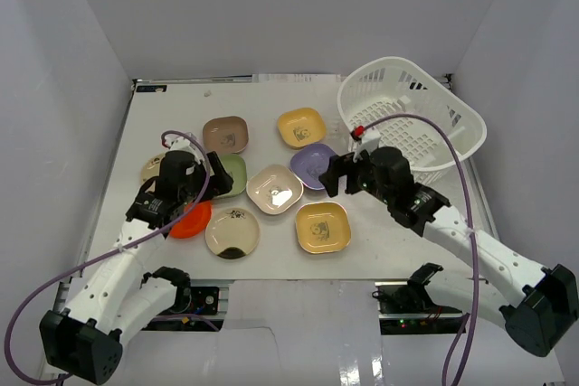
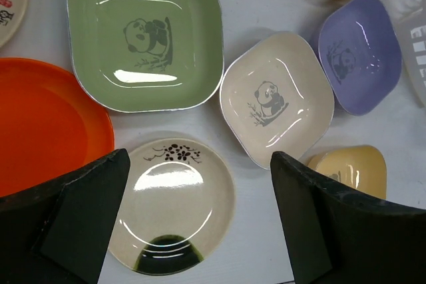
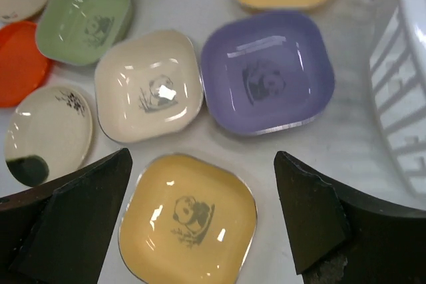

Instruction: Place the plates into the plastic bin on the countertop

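Observation:
Several plates lie on the countertop point(image 1: 163, 115): brown point(image 1: 224, 133), yellow point(image 1: 300, 127), purple point(image 1: 314, 166), green point(image 1: 233, 175), cream square point(image 1: 274, 189), a second yellow point(image 1: 322, 227), round cream point(image 1: 232, 232) and orange point(image 1: 192, 220). The empty white plastic bin point(image 1: 412, 124) stands at the back right. My left gripper point(image 2: 200, 217) hangs open above the round cream plate point(image 2: 172, 204), touching nothing. My right gripper point(image 3: 203, 211) is open above the near yellow plate point(image 3: 188, 217), with the purple plate point(image 3: 267, 71) just beyond it.
A tan plate point(image 1: 150, 167) shows partly behind the left wrist. The bin's lattice wall point(image 3: 406, 98) stands close to the right of my right gripper. White walls enclose the table on three sides. Purple cables loop from both arms.

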### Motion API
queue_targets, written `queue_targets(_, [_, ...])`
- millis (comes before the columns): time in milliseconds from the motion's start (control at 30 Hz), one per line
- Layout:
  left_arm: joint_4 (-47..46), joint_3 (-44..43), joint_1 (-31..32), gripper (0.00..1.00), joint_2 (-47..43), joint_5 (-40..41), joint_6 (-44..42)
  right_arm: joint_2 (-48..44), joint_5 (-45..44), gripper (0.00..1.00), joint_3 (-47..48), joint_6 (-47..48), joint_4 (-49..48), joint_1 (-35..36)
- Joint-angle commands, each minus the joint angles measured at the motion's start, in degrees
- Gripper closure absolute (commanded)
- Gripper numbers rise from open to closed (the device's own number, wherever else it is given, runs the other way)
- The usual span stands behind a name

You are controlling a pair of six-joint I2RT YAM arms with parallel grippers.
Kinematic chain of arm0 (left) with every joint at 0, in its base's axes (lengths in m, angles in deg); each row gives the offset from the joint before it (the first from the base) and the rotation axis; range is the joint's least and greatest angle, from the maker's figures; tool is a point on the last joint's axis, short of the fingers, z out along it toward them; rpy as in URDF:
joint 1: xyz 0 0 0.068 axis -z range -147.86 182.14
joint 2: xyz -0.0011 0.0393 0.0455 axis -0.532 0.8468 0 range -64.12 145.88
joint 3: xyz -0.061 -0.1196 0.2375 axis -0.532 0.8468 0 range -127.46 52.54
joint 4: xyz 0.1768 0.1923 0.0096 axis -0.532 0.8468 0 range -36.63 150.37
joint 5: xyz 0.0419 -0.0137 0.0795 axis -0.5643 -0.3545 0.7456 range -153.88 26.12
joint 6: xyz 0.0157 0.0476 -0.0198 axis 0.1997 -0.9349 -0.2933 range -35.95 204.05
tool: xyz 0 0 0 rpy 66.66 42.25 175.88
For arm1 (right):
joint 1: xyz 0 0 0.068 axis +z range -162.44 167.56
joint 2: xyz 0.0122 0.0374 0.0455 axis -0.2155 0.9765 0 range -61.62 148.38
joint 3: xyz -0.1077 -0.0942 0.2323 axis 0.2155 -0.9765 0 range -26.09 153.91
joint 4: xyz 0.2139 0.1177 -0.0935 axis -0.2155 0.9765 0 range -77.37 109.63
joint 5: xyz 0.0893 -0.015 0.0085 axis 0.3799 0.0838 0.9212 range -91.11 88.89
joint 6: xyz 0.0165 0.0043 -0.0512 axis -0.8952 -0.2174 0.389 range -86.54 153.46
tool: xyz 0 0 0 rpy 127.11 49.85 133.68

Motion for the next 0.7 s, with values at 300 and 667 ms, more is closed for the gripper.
queue_targets(300, [-0.2, -4.1, -1.0, 0.08, 15.6, 15.7, 0.0, -10.9, -3.1, 0.21, -20.9, -14.8, -0.1, 0.2])
queue_targets(667, [-2.4, -10.0, -6.9, 0.22, 30.8, 12.3, -2.9, -4.1, -0.6, 0.37, -26.6, -18.6, -5.9, 0.1])
